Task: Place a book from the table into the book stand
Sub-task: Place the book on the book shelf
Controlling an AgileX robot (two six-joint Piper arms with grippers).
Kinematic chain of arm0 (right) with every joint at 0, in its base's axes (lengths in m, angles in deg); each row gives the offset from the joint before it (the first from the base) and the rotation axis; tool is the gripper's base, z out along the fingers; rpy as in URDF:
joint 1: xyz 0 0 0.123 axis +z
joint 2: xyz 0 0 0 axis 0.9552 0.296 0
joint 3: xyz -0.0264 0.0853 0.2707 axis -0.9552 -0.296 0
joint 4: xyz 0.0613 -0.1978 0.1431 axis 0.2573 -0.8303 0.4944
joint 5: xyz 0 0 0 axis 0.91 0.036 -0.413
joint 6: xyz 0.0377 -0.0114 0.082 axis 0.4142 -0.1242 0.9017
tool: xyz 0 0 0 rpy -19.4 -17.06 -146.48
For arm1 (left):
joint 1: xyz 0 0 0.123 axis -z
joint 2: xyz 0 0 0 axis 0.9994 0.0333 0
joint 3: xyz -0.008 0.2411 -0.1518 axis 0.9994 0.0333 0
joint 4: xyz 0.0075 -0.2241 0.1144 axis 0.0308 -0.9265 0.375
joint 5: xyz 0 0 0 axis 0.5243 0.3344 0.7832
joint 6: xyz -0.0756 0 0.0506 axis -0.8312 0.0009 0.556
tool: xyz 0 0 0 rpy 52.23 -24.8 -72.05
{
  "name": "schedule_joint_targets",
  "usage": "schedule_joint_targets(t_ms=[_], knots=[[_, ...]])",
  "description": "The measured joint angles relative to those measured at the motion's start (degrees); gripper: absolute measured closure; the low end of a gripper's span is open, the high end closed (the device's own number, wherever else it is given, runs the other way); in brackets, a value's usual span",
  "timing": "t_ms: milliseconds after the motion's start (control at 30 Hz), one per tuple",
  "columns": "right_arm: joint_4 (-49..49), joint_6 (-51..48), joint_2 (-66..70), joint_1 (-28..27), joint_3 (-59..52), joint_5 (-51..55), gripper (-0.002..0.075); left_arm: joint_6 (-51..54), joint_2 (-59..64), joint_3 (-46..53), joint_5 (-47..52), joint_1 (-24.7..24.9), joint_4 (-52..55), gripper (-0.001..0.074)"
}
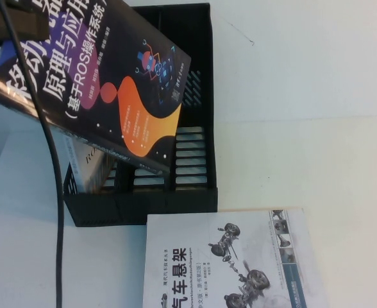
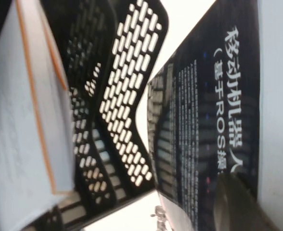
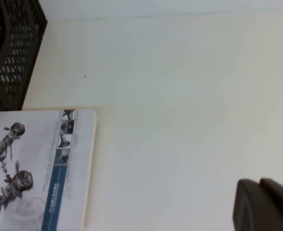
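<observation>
Operator: Status of the dark ROS paperback?

Technician: Held tilted above the black book stand, not yet in a compartment. The left gripper pinches its cover edge. Right gripper waits over the table, away from the stand; finger state cannot be told.

Operator: Risk?

Technician: Tilt may catch a divider. The high and left wrist views show the white-and-orange book already in the stand.

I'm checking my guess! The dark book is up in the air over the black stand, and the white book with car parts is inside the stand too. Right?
Not quite. The dark book is over the black stand, but the white book with car parts lies flat on the table in front of it, as the high view shows.
</observation>
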Motion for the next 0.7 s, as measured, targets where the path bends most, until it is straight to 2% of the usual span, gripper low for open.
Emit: schedule_joint_targets(t_ms=[333,700], knots=[[0.0,0.13,0.0,0.0,0.0,0.0,0.0724,-5.69,8.61,-8.4,0.61,0.0,8.62,0.0622],[0.0,0.13,0.0,0.0,0.0,0.0,0.0724,-7.36,14.5,-9.41,-4.83,0.0,8.92,0.0622]])
